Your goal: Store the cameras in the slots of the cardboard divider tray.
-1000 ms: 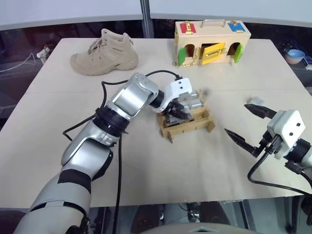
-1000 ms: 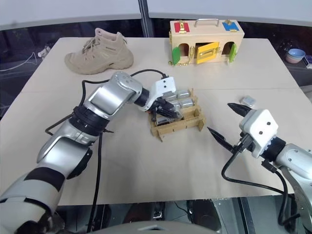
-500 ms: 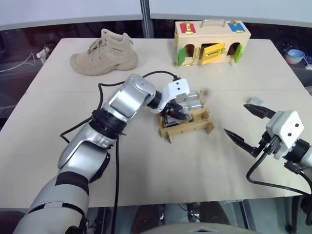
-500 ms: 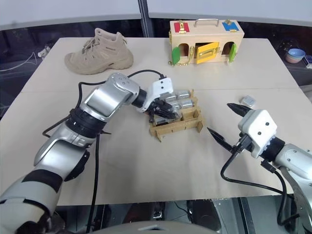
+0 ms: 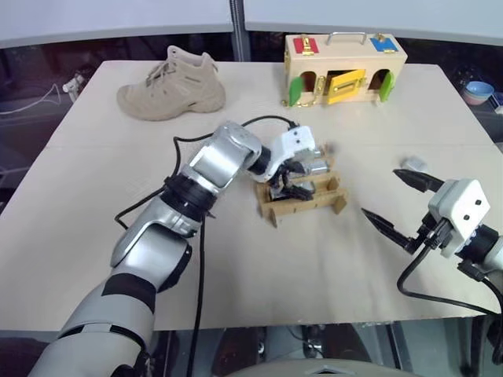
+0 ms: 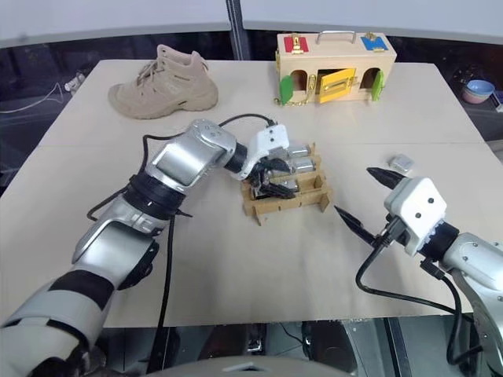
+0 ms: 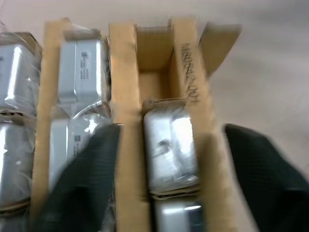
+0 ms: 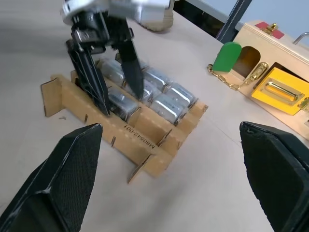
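L claw just above tray, most slots filled, one cam loose on table.

Head view: cardboard divider tray [image 5: 302, 198] mid-table, several cameras [image 6: 297, 157] already slotted; a small grey cam [image 5: 413, 162] lies apart near R gripper [image 5: 393, 203], prob. left to do. L wrist view: left gripper [image 7: 166, 159] spread wide, holding nothing, fingers either side of a seated cam; one slot beyond looks vacant. R wrist view: R claw wide, holding nothing, well apart from tray; L fingers [image 8: 91, 82] dip into tray.
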